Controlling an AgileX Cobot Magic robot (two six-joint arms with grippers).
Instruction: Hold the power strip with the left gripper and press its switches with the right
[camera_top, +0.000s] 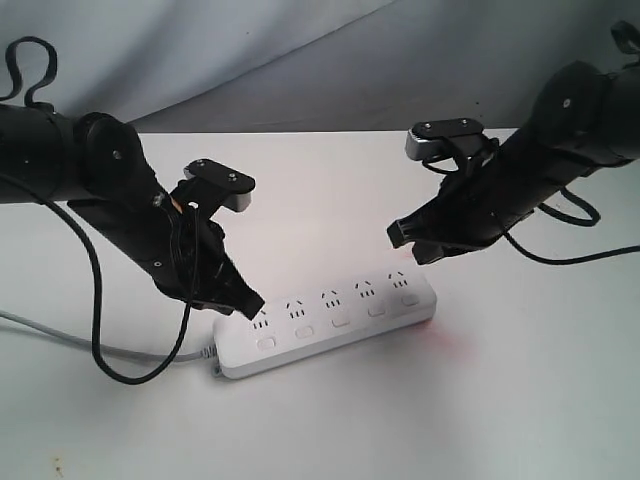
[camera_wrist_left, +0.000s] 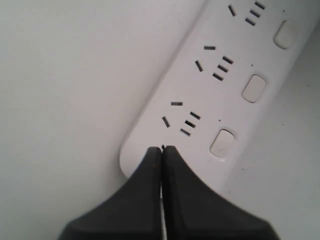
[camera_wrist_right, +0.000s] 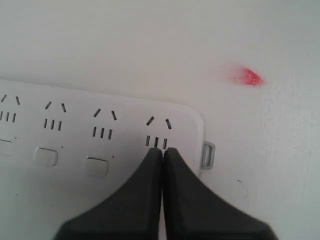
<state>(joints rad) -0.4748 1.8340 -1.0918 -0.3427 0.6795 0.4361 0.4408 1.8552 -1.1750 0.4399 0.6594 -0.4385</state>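
Note:
The white power strip (camera_top: 330, 320) lies slanted on the table, its grey cord (camera_top: 60, 340) running off to the left. My left gripper (camera_top: 252, 304) is shut, and its joined tips (camera_wrist_left: 162, 149) rest on the strip's cord end (camera_wrist_left: 200, 100), beside the first socket set and its switch (camera_wrist_left: 222, 142). Shut as well, my right gripper (camera_top: 405, 240) holds its tips (camera_wrist_right: 163, 150) over the last socket set at the other end of the power strip (camera_wrist_right: 75, 135). Three switches (camera_wrist_right: 97, 166) show beside it; the end switch is hidden under the fingers (camera_wrist_right: 140, 200).
A red glow (camera_top: 446, 342) lies on the white table (camera_top: 500, 400) just past the strip's right end, also seen as a red glow (camera_wrist_right: 247, 77) on the table. A black cable (camera_top: 130, 375) hangs in a loop from the left arm. A grey backdrop (camera_top: 300, 60) rises behind.

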